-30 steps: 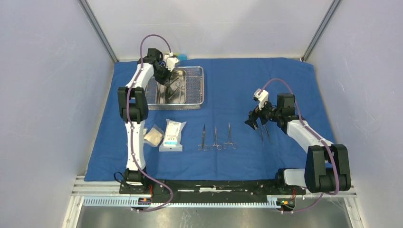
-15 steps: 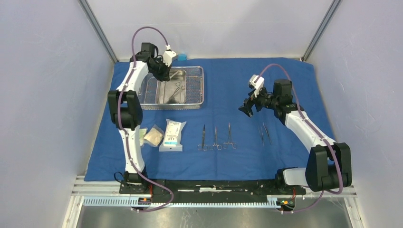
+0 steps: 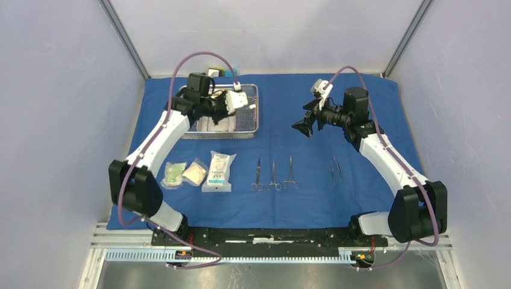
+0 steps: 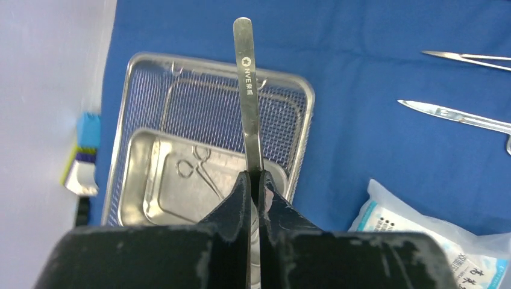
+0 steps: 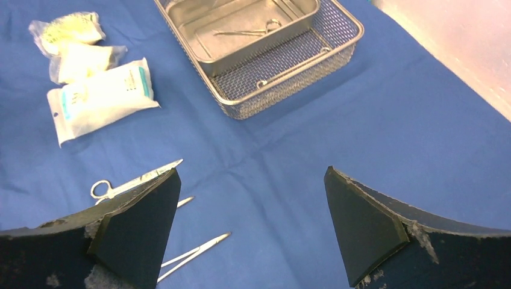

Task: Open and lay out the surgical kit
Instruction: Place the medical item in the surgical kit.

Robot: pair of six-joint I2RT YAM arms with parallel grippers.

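Near edge: packets (image 3: 218,171) and five laid instruments (image 3: 274,174) are lying on the cloth (image 3: 337,96), long axes running near-to-far.

Mid-cloth: right pincer (image 5: 252,170) is hanging with jaws wide apart, gripping nothing.

Far-left corner: left pincer (image 4: 254,177) is clamping a slim steel blade (image 4: 248,90) above the basket (image 4: 283,120). The blade's long axis is running straight out from the fingers, its free end apparently pointing at the right edge.

Next: keeping the clamp tight, clearing the rim, turning it near-to-far, and lowering it into the row's gap.
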